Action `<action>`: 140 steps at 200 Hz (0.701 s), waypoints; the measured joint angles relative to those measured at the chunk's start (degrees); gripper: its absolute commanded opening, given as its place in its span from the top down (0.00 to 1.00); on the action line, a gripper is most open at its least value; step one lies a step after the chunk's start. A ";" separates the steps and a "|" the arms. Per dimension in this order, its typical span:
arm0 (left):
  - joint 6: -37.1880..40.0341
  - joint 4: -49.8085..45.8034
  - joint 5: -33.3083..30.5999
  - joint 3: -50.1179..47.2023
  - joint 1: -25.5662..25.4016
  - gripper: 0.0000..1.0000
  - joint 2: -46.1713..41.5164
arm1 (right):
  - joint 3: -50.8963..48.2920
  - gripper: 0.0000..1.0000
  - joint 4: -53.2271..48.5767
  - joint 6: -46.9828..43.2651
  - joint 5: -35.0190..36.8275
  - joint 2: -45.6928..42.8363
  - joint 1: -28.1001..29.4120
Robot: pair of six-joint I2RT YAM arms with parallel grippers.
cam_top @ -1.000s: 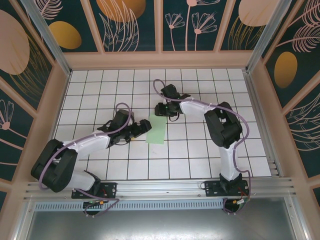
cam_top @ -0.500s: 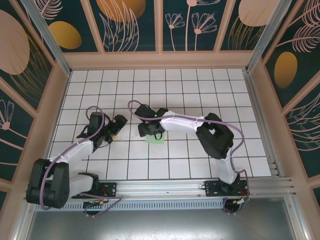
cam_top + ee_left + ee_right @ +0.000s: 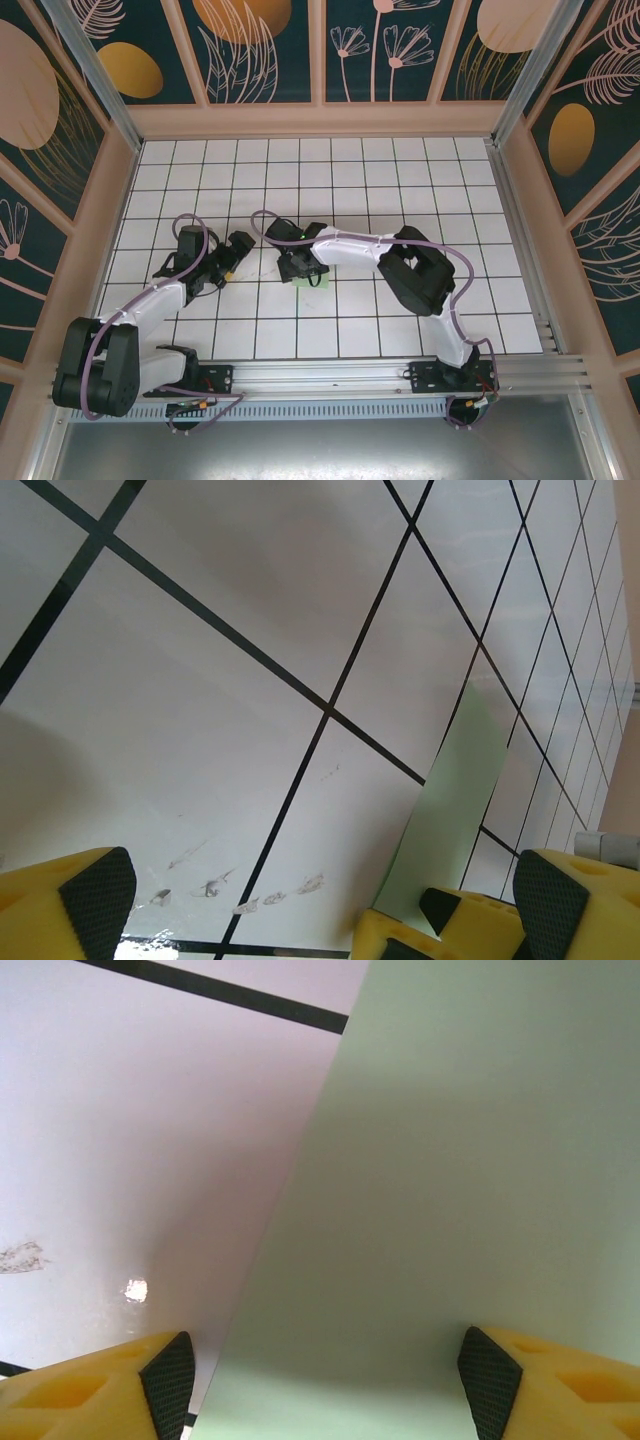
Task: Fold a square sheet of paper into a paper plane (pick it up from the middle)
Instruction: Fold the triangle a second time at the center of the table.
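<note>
The square sheet of paper (image 3: 313,284) lies flat on the white grid table as a narrow pale green folded strip, mostly hidden under my right arm. My right gripper (image 3: 304,270) hovers low over it, open. In the right wrist view the paper (image 3: 470,1190) spreads flat between and beyond the two fingertips (image 3: 166,1378) of the right gripper (image 3: 328,1385). My left gripper (image 3: 238,252) sits about two tiles left of the paper, open and empty. In the left wrist view the strip (image 3: 455,820) runs off to the right of the left gripper (image 3: 325,910). The paper plane is out of view.
Tan wooden walls (image 3: 100,230) fence the table on three sides, and a metal rail (image 3: 330,375) runs along the near edge by the arm bases. A yellow finger of the right gripper (image 3: 410,935) pokes into the left wrist view, resting on the paper.
My right gripper has swung left and nearer over the paper, covering most of it, and its jaws have widened. My left arm drew back to the left, then stayed still.
</note>
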 measured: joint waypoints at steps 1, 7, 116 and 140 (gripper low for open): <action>0.00 0.00 0.02 -0.02 0.00 0.02 0.00 | 0.00 0.31 0.00 0.00 0.00 0.00 0.00; 0.00 -0.02 0.13 -0.07 0.00 0.01 0.00 | -0.02 0.33 -0.04 0.00 0.20 0.00 0.00; 0.28 1.16 3.34 -0.17 0.02 0.02 0.52 | -7.82 0.44 7.56 -1.55 -5.05 -4.59 -2.82; 0.70 1.60 4.70 -0.17 0.04 0.02 0.52 | -11.23 0.43 11.34 -2.08 -10.49 -6.64 -5.20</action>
